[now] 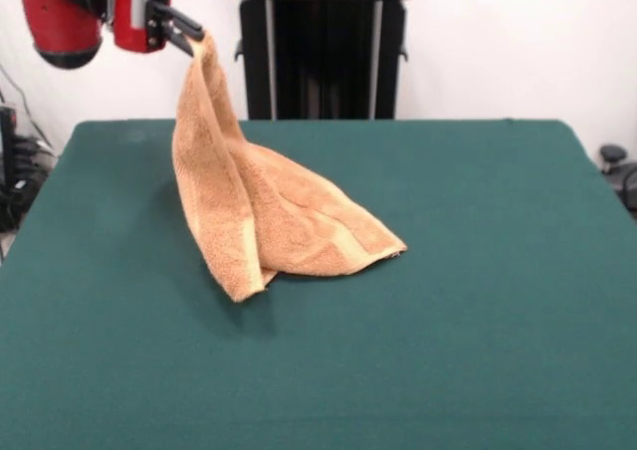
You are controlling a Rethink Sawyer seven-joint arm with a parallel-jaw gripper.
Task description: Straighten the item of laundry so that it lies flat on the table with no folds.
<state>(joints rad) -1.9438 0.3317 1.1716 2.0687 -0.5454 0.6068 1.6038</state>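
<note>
The orange-tan terry towel [261, 206] hangs by one corner from my gripper [195, 35] at the upper left of the front view. The gripper is shut on that corner, well above the table. The towel drapes down in long folds. Its lower part rests on the dark green table [478, 301] left of centre, spreading toward a corner at the right. A flat woven band shows near the lower edge. The red arm [90, 7] comes in from the top left.
The black robot pedestal [323, 47] stands behind the table's far edge. Cables and dark equipment [15, 171] sit off the table's left side. A dark object [619, 166] lies beyond the right edge.
</note>
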